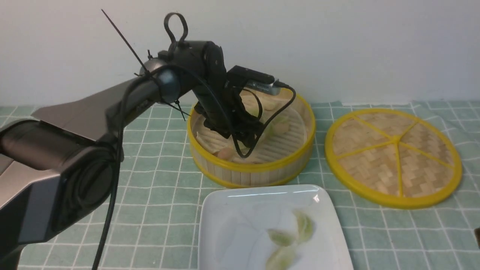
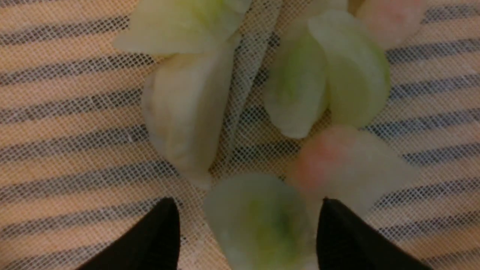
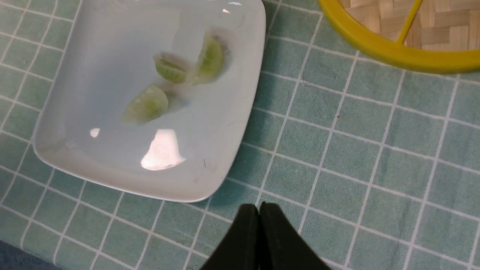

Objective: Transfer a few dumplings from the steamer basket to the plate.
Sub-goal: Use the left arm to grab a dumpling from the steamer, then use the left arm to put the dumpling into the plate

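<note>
The steamer basket stands mid-table, with several dumplings on its mesh-lined floor. My left gripper reaches down into it and is open. A pale green dumpling lies between its black fingertips, with a gap on one side. A pink dumpling, two green ones and a cream one lie just beyond. The white plate sits in front of the basket and holds three green dumplings. My right gripper is shut and empty above the cloth, beside the plate.
The flat woven lid with yellow spokes lies to the right of the basket, and its rim shows in the right wrist view. A green checked cloth covers the table. A white wall rises close behind the basket.
</note>
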`<act>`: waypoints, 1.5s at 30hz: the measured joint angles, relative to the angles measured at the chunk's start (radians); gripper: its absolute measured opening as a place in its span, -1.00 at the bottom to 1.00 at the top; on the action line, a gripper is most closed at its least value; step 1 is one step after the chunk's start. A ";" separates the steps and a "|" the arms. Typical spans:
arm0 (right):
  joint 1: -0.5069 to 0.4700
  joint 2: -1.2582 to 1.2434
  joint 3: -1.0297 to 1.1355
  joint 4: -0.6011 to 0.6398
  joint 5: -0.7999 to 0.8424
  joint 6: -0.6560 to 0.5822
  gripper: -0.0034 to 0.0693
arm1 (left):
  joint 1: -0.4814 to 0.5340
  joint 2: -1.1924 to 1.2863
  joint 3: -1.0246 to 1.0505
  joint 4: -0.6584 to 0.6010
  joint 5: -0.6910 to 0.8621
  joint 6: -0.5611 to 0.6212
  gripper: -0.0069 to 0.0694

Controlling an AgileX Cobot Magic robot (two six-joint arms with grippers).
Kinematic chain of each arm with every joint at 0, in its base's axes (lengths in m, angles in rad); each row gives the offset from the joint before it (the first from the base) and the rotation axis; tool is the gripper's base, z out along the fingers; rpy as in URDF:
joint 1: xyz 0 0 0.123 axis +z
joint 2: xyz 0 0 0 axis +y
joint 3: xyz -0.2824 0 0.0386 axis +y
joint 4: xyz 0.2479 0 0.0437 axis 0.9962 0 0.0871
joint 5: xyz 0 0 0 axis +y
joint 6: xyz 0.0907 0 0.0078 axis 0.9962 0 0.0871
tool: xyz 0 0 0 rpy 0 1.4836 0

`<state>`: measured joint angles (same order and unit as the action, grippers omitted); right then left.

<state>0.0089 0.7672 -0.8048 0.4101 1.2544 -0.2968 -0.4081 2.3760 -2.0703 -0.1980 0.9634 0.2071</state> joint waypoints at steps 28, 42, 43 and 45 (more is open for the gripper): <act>0.000 0.000 0.000 0.019 0.000 0.000 -0.94 | -0.015 -0.513 0.182 -0.008 0.267 0.001 -0.25; 0.000 0.000 0.000 0.019 -0.020 -0.015 -0.94 | -0.251 -0.499 0.743 -0.049 0.015 0.080 -0.25; 0.000 0.000 0.000 0.019 -0.021 -0.016 -0.94 | -0.252 -0.479 0.743 -0.049 -0.008 0.078 -0.25; 0.000 0.000 0.000 0.019 -0.023 -0.018 -0.94 | -0.253 -0.459 0.743 -0.054 -0.035 0.078 -0.24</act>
<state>0.0089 0.7672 -0.8048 0.4287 1.2317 -0.3147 -0.6611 1.9175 -1.3272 -0.2517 0.9287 0.2848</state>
